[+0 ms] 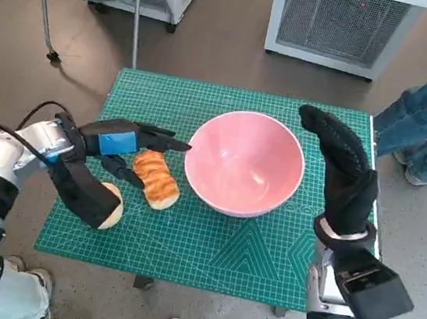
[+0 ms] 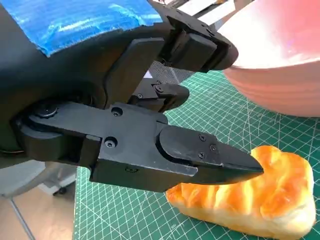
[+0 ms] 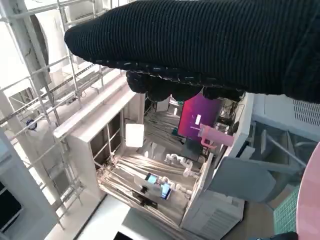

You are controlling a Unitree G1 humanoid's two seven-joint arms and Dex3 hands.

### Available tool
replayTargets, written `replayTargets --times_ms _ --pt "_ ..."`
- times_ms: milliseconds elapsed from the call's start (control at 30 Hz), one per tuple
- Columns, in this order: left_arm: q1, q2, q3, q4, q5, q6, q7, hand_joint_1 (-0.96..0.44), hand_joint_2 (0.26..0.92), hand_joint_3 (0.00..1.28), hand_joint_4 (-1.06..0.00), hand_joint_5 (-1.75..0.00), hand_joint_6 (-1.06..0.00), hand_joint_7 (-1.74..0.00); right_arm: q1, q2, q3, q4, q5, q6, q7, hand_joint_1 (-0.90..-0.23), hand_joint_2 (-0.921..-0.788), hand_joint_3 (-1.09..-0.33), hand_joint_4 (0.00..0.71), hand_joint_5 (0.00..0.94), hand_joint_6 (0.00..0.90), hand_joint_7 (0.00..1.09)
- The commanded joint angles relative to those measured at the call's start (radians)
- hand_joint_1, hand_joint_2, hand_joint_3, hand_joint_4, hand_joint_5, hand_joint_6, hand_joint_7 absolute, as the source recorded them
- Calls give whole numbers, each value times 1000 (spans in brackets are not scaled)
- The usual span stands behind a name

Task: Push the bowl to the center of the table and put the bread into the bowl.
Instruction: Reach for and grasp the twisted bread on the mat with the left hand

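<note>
Bread (image 1: pixel 156 179) lying on the green mat (image 1: pixel 210 246), just left of the pink bowl (image 1: pixel 245 162) near the table's middle. Left hand (image 1: pixel 117 147) spread and empty, fingers straddling the loaf's far end, possibly touching. Right hand (image 1: pixel 344 169) raised flat beside the bowl, holding nothing.

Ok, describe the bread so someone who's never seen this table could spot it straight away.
On the green cutting mat, find the big pink bowl. Just beside it, on the robot's left, under the left hand, lies the bread: a golden-brown, ridged, elongated loaf, unlike the pale round piece nearer the mat's edge.
</note>
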Motion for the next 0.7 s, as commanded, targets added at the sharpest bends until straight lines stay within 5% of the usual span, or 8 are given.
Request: replayTargets --times_ms 33,700 --pt "2 28 14 -5 -17 -7 11 -320 775 0 -292 0 -435 -4 14 4 -6 19 3 12 5 -649 -921 -791 214 1 -1 641" --pt "28 58 42 4 -7 -87 215 -326 774 0 -305 -5 -441 -5 9 4 -6 30 1 11 12 -647 -921 -786 216 3 -1 643"
